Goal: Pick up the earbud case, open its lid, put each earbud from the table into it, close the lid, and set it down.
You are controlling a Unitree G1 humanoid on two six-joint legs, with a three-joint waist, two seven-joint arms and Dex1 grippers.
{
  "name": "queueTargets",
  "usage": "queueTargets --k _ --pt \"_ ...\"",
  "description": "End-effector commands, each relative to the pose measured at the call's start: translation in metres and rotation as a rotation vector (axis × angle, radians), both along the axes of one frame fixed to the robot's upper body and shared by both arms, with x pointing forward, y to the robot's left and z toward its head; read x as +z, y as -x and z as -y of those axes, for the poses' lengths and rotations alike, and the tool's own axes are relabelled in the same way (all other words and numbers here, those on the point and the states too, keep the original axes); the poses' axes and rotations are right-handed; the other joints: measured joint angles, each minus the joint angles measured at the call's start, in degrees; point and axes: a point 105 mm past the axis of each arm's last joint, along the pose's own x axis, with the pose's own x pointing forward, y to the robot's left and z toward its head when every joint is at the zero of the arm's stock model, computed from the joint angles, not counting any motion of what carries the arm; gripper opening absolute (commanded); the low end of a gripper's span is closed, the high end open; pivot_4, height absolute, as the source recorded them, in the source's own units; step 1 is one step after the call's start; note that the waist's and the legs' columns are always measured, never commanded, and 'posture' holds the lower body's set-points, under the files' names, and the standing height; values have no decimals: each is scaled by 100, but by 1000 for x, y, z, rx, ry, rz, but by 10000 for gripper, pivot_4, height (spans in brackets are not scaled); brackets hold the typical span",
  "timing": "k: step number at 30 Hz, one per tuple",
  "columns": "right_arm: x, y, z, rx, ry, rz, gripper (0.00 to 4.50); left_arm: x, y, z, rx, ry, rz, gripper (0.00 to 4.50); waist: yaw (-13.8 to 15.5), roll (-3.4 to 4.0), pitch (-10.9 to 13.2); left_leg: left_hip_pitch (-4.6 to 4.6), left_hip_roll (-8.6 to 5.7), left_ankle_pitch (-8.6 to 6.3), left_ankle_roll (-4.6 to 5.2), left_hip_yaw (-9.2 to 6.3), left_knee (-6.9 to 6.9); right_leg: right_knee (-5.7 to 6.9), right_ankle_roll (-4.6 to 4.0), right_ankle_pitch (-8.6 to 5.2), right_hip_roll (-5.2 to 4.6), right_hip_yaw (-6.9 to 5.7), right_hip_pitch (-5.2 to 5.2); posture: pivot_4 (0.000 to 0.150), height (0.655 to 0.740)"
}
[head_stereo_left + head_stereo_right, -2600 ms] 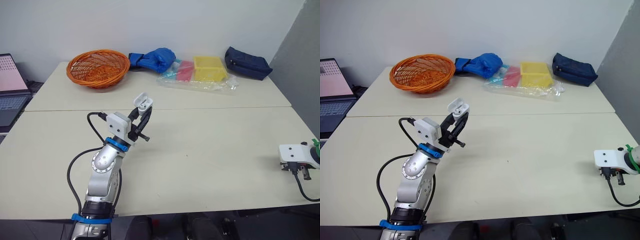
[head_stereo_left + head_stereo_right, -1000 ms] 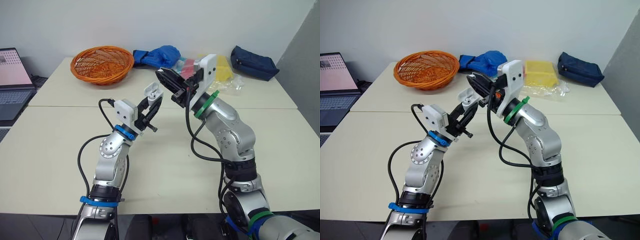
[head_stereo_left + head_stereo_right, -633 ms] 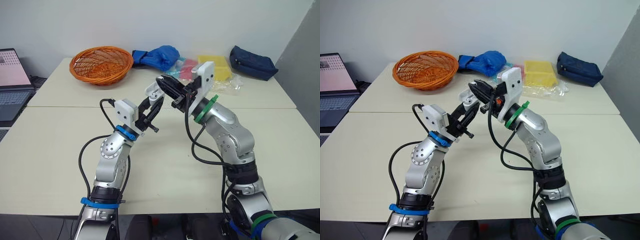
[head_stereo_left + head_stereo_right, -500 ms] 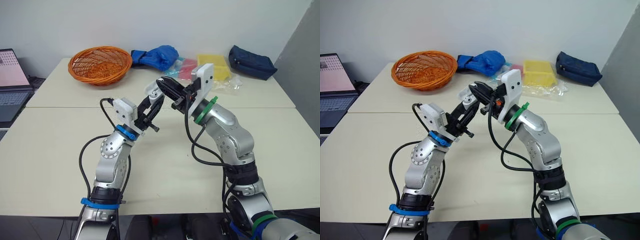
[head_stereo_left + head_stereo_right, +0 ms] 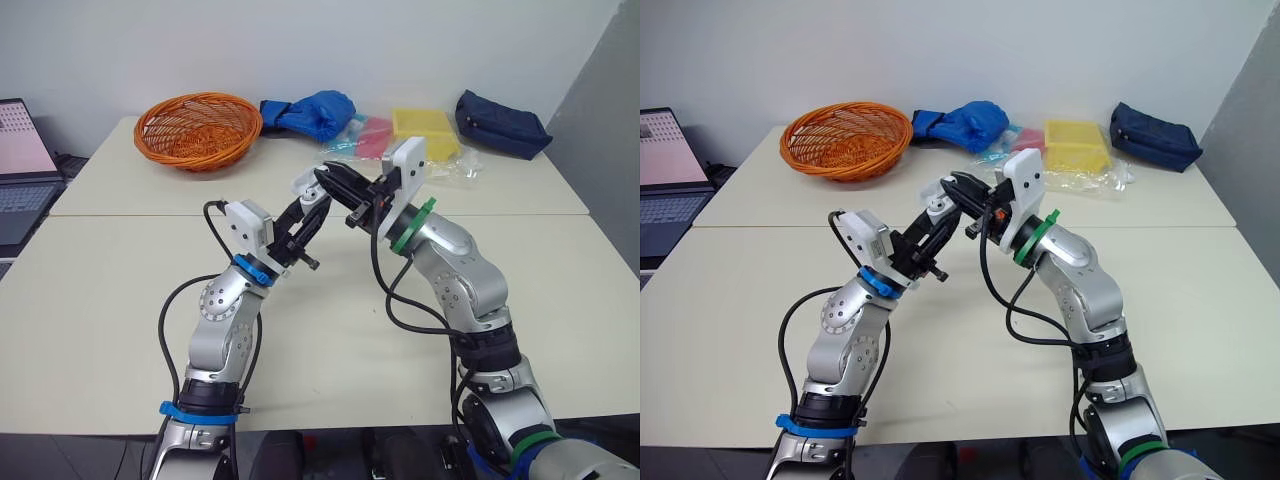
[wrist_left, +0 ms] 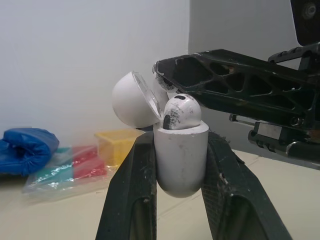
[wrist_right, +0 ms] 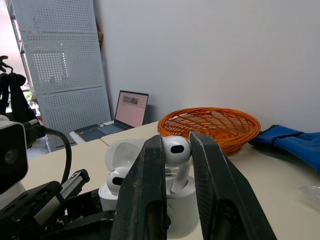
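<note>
A pale table (image 5: 560, 300) carries, along its far edge, an orange woven basket (image 5: 197, 118), a blue bag (image 5: 315, 110), a clear plastic bag holding a yellow box (image 5: 425, 125), and a navy pouch (image 5: 500, 122). A laptop (image 5: 20, 160) sits off the robot's left side of the table. Both arms are raised over the middle of the table and meet there. The left hand (image 5: 306, 202) points up and away from the robot, its two black fingers closed against the sides of the earbud case (image 6: 181, 165), which it holds upright in the air, well above the tabletop. The right hand (image 5: 962, 188) reaches in from the robot's right, with its fingertips right over the open top of the case, pinching one earbud (image 7: 175, 150) by the head. That earbud's stem points down into the case's opening; whether it is fully seated cannot be told. The case's white lid (image 6: 134, 100) is swung open and leans back. A second earbud (image 7: 117, 177) already sits in the case, its rounded head standing above the rim.
</note>
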Motion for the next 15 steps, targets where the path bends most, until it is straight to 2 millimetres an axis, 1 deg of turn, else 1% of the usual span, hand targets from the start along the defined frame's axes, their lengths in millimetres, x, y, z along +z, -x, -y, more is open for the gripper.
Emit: queueTargets --k 1,4,7,13,15 --pt "2 10 -3 31 38 61 3569 26 12 5 -27 23 106 7853 -1 0 0 0 0 0 0 0 0 0 0 0 0 -1 0 1500 7400" --pt "2 8 -2 24 16 40 14367 29 12 6 -31 27 108 7853 -4 0 0 1 2 0 0 -2 -1 0 0 0 1 -1 0 1500 7400" --pt "7 7 -1 36 -24 15 25048 29 12 7 -30 21 105 7853 -3 0 0 1 2 0 0 -3 -2 1 -1 0 2 0 0 1500 7400" --pt "18 11 0 79 -88 -13 25048 28 12 7 -27 19 99 7853 -4 0 0 0 1 0 0 -1 -1 -1 0 0 1 1 0 1500 7400" --pt "32 19 5 160 -168 -44 25048 28 12 7 -26 17 95 7853 -4 0 0 0 1 0 0 -1 -1 0 0 0 1 0 0 1500 7400"
